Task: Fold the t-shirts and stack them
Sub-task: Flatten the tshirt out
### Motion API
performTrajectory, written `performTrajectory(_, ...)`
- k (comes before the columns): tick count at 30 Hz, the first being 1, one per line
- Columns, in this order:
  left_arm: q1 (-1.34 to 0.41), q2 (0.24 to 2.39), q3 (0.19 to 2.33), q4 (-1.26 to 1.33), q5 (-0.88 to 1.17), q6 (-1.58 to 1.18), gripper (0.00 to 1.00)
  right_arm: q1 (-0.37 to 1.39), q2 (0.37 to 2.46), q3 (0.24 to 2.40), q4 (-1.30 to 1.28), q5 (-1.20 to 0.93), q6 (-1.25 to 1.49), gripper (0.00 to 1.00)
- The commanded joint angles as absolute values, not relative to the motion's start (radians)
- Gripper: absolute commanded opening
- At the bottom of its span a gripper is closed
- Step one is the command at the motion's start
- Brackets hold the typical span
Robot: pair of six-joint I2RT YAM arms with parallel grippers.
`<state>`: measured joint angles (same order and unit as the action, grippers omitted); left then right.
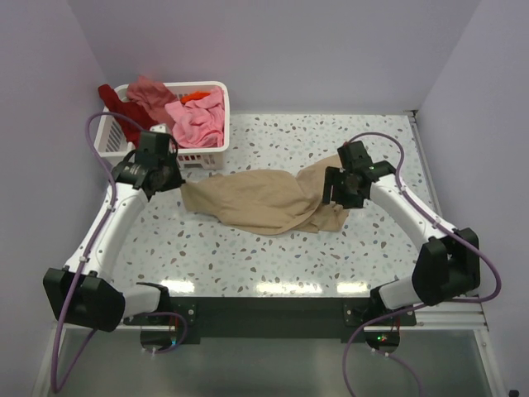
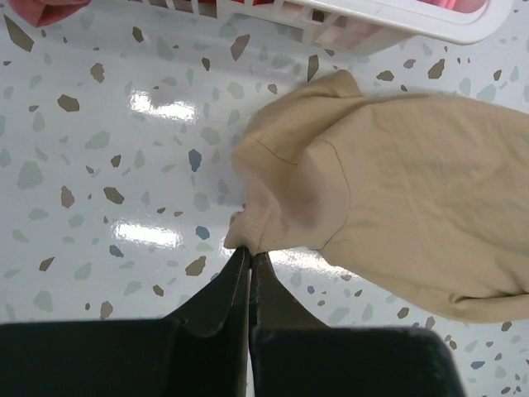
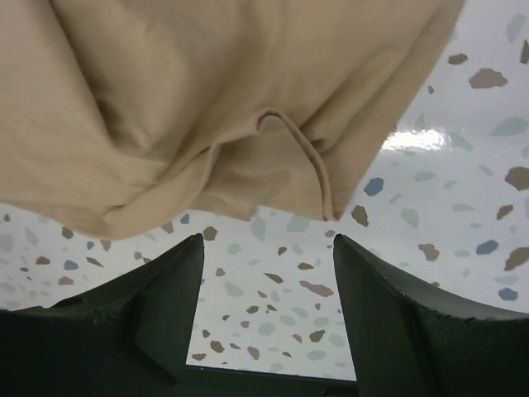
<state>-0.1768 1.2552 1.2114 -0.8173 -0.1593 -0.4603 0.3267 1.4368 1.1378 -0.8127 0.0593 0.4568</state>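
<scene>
A large tan t-shirt [image 1: 264, 203] lies crumpled across the middle of the speckled table. My left gripper [image 1: 169, 184] is shut on the shirt's left corner; in the left wrist view the closed tips [image 2: 248, 252] pinch a fold of tan t-shirt [image 2: 380, 198]. My right gripper [image 1: 337, 192] is open and empty at the shirt's right end; in the right wrist view its fingers [image 3: 178, 265] sit just short of the t-shirt's hem [image 3: 248, 124]. Pink [image 1: 198, 118], salmon [image 1: 149, 93], dark red [image 1: 116, 103] and orange [image 1: 195, 96] shirts are in the basket.
The white slatted basket [image 1: 216, 153] stands at the back left, just behind my left gripper; its rim shows in the left wrist view [image 2: 397, 21]. Walls close the table at the back and both sides.
</scene>
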Motion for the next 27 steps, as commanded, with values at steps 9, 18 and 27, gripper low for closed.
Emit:
performTrajectory(9, -0.170, 1.252, 1.181, -0.772, -0.147, -0.457, 0.00, 0.325, 1.555, 1.184, -0.640, 0.017, 0.531, 0.68)
performTrajectory(18, -0.170, 1.252, 1.189, -0.778, -0.156, -0.451, 0.00, 0.325, 1.638, 1.203, -0.603, 0.066, 0.545, 0.65)
performTrajectory(27, -0.170, 1.253, 1.189, -0.776, -0.169, -0.451, 0.00, 0.325, 1.686, 1.207, -0.584, 0.107, 0.545, 0.53)
